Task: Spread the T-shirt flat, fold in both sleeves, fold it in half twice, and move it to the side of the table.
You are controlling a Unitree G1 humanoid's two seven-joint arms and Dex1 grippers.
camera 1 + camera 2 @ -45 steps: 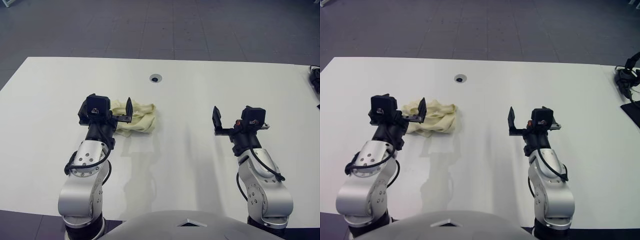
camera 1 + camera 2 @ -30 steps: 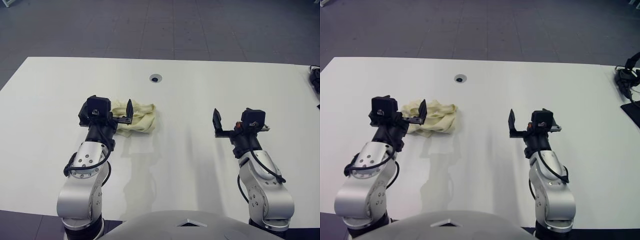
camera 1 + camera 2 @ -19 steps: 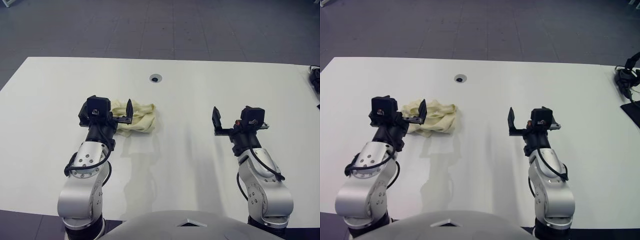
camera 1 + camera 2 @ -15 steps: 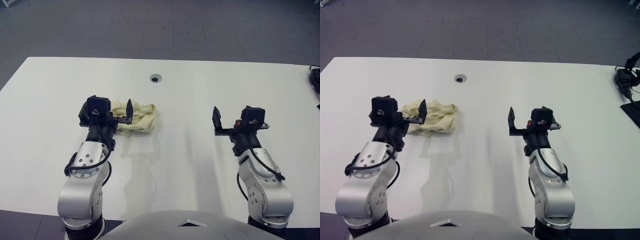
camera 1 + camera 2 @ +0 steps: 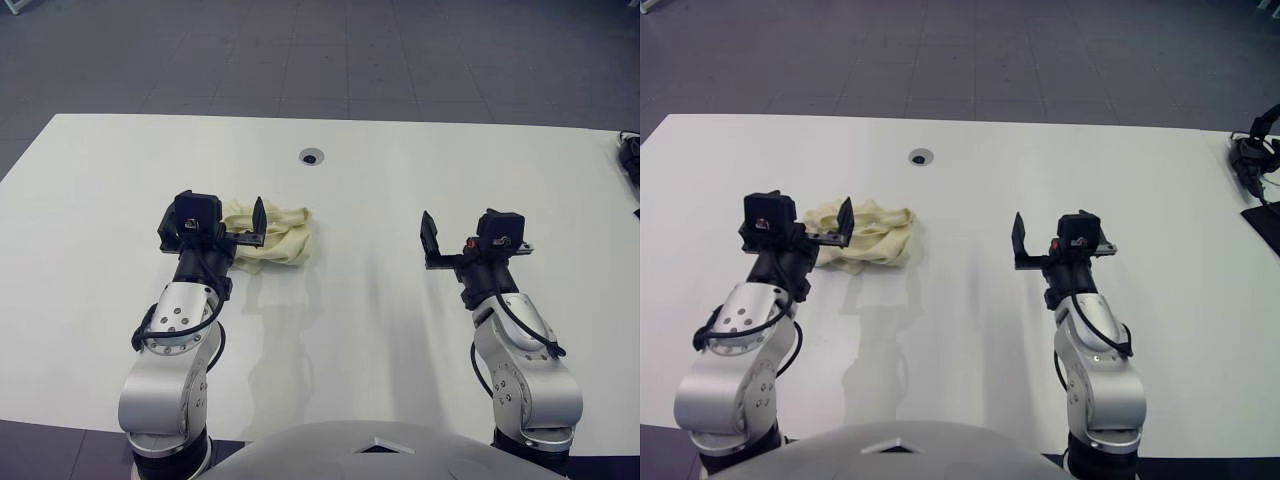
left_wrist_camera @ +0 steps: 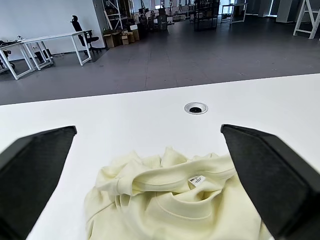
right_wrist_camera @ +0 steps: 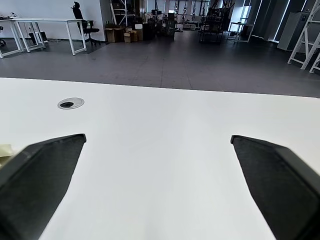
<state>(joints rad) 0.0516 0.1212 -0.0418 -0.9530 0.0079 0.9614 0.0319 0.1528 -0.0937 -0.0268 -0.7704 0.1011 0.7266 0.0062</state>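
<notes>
Your left tool point(image 5: 212, 232) sits left of centre in the head view, its two fingers spread wide and holding nothing. The wrist view shows one dark finger point(image 6: 37, 175) at each side, with cloth in the gap ahead of them. Neither finger touches the cloth.

Your right tool point(image 5: 475, 250) sits right of centre, likewise spread wide and empty, over bare desk point(image 5: 380, 170).

The T-shirt point(image 5: 275, 238), pale yellow, lies just beyond the left tool as a crumpled heap. Its neckline and label face up among loose folds. It is well apart from the right tool. A round cable port point(image 5: 312, 156) sits in the desk beyond the heap, toward the upper middle of the frame.

By the look of the heap, no step of the task is done. You have yet to spread the garment flat. Both sleeve folds, the two folds in half, and the move to the side of the desk all lie ahead.
</notes>
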